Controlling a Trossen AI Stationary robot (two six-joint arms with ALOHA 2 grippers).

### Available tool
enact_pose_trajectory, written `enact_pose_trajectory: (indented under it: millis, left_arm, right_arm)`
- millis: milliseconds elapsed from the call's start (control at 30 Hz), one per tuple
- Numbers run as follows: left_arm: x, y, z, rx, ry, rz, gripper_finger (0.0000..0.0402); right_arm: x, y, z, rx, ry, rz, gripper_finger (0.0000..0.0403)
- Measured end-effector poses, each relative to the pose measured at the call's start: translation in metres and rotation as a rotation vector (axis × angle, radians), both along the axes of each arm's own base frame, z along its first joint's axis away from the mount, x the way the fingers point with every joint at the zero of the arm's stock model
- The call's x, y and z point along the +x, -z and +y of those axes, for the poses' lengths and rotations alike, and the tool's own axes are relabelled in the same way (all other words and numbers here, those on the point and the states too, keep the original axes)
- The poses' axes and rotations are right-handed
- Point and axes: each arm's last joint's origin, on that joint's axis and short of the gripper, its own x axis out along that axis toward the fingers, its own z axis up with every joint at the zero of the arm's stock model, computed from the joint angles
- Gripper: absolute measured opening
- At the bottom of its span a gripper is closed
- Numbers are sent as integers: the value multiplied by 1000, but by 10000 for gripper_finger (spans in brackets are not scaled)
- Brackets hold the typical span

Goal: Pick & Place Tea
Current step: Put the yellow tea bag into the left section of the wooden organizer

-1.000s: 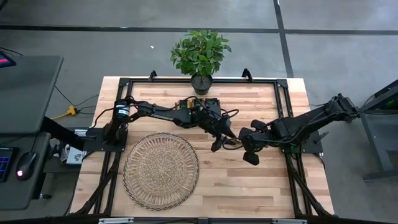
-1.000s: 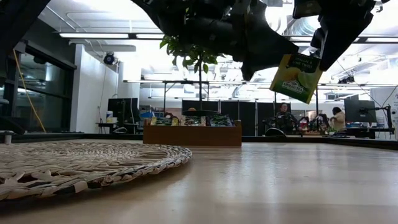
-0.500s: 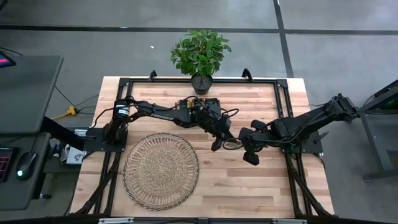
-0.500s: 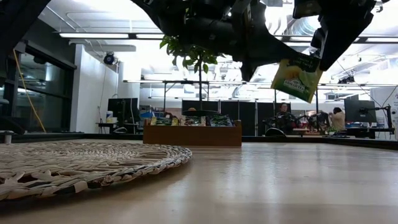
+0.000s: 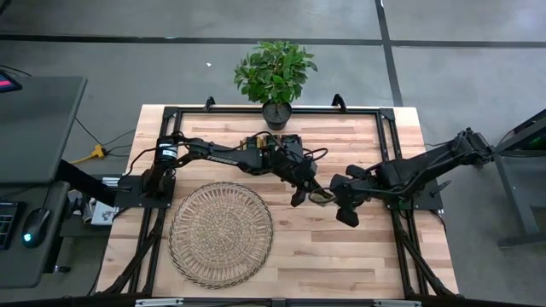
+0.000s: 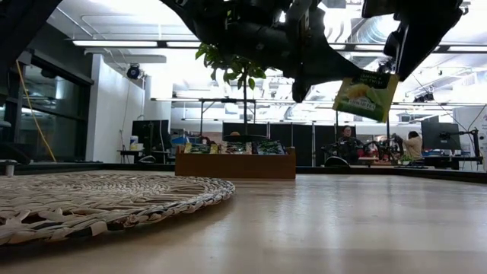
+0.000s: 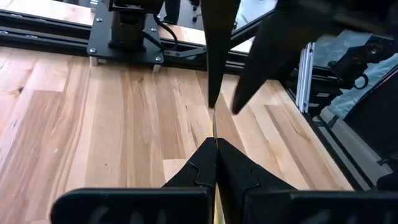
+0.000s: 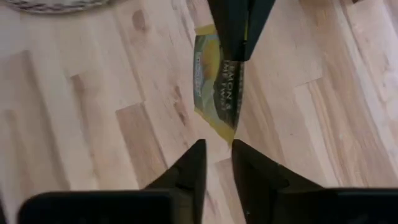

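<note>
Two grippers meet over the middle of the pale wooden table [image 5: 358,256], and I read this as a hand-over in mid-air. My left gripper [image 5: 310,193] has its fingers pressed together on one edge of a small flat yellow-green tea sachet [image 6: 365,94]; in the left wrist view the sachet shows only as a thin line pinched between the closed tips. My right gripper [image 8: 216,154] has its fingers slightly apart around the sachet's other edge, so I judge it is letting go rather than gripping. The sachet hangs well above the tabletop, tilted, held edge-on so both claws can reach opposite edges. The round woven wicker mat [image 5: 221,233] lies beside the left arm, apart from the sachet. The brown wooden tray [image 6: 235,164] sits at the table's far side, near the potted green plant [image 5: 275,75].
</note>
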Motion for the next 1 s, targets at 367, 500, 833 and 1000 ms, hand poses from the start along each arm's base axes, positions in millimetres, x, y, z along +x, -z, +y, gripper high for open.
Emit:
enact_pose_trajectory:
  millis: [367, 500, 833, 1000]
  left_arm:
    - [1, -2, 9, 16, -92, -17, 0]
    - [1, -2, 15, 7, -90, -14, 0]
    - [-6, -4, 33, -18, -87, 14, 0]
    - [-24, -13, 46, -15, -126, -2, 0]
  right_arm:
    - [-43, -38, -14, 58, 117, -169, 157]
    - [-68, -46, -20, 37, 182, -185, 160]
    - [-98, -38, -26, 19, 261, -169, 161]
    - [-100, -25, -26, -9, 257, -132, 161]
